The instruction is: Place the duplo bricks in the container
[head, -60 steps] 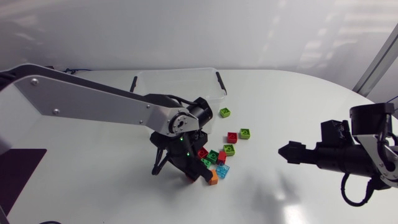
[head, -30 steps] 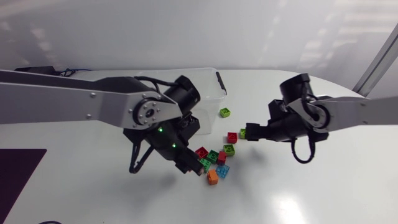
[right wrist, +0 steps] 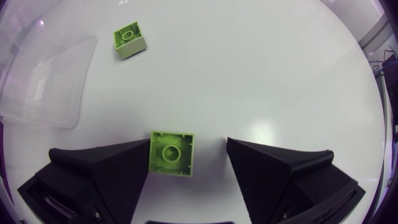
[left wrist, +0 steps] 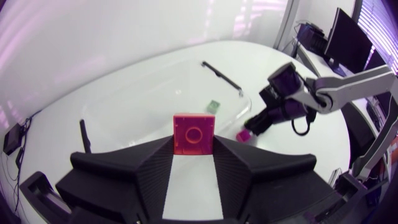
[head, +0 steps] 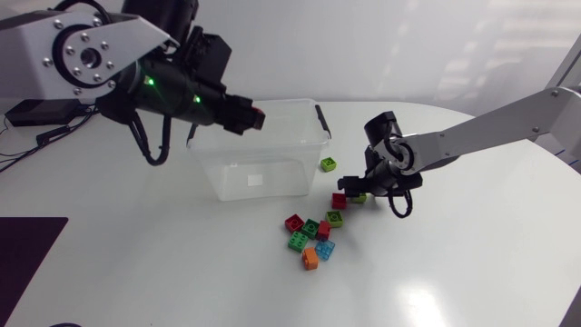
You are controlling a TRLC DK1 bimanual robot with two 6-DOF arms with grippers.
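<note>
A red brick [left wrist: 194,132] is clamped between both fingers of the left gripper [head: 245,115] and held over the container [head: 227,182]. The right gripper [head: 352,193] is spread wide around a green brick [right wrist: 171,153] on the table, at 4 o'clock from the container; 1 finger is touched by it, the other stands apart. A second green brick [head: 329,164] lies at 11 o'clock from it, a cluster of loose bricks [head: 313,238] at 7 o'clock. The bricks are judged light, rigid and smooth-sided; 2 flat opposite walls should be pinched squarely, lest a corner grip twist out
</note>
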